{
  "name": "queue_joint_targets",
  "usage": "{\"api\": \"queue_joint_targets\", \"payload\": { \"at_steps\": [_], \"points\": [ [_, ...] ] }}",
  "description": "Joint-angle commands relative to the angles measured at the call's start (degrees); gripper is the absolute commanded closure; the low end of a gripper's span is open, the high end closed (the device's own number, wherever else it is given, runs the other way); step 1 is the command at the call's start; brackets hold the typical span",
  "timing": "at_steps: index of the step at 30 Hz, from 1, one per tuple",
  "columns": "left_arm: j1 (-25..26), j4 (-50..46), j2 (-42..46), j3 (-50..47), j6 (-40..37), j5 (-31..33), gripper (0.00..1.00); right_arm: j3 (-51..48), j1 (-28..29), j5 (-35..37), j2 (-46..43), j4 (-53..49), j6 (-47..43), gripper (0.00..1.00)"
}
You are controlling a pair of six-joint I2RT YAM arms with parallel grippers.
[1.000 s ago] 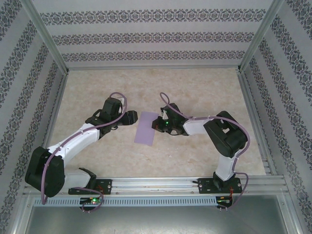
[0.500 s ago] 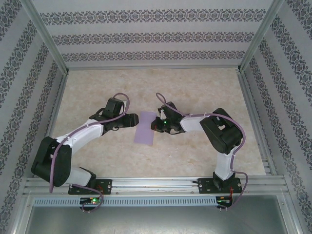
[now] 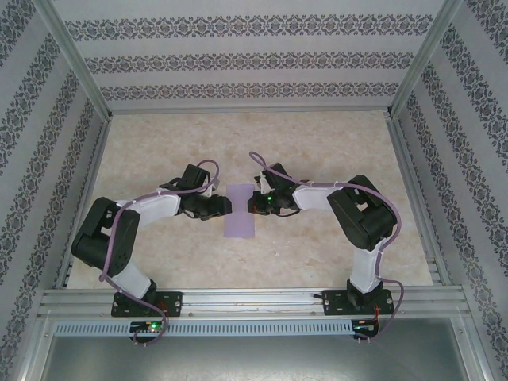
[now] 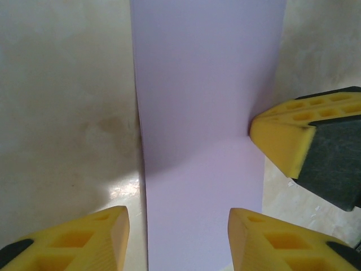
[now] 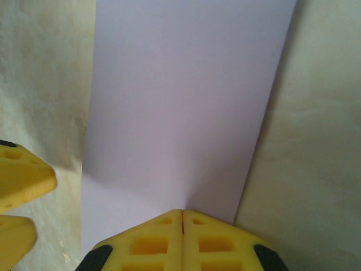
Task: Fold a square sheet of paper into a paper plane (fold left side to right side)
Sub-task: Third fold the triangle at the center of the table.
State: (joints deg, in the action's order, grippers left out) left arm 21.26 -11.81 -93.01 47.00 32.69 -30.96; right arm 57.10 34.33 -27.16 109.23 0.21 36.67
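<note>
The square sheet of paper (image 3: 240, 214) is lilac and lies flat mid-table as a narrow upright rectangle, with no pointed shape. My left gripper (image 3: 223, 208) is at its left edge, low over the table. In the left wrist view the gripper (image 4: 177, 237) is open, its yellow fingertips set either side of the paper's left edge. My right gripper (image 3: 252, 205) is at the paper's right edge. Seen from the right wrist, it (image 5: 182, 217) is shut, its joined tips resting on the paper (image 5: 180, 96) with nothing between them.
The beige table (image 3: 317, 151) is boxed in by patterned walls and metal posts. A metal rail (image 3: 254, 300) with both arm bases runs along the near edge. The two grippers face each other a few centimetres apart across the paper.
My left arm folded in and its gripper came down to the paper's left edge, its jaws narrowing. The right gripper stayed shut on the right edge. The paper now lies straighter.
</note>
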Motion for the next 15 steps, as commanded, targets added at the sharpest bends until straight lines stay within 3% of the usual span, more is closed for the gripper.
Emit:
{"api": "queue_joint_targets", "payload": {
  "at_steps": [1,15],
  "points": [
    [-0.6,1.5,-1.2,0.0,1.7,-2.5,0.53,-0.2,-0.4,1.3,0.5,-5.2,-1.8,1.0],
    [-0.2,2.5,-4.5,0.3,2.2,-4.1,0.62,-0.1,-0.4,1.6,0.6,-5.0,-1.7,1.0]
  ]
}}
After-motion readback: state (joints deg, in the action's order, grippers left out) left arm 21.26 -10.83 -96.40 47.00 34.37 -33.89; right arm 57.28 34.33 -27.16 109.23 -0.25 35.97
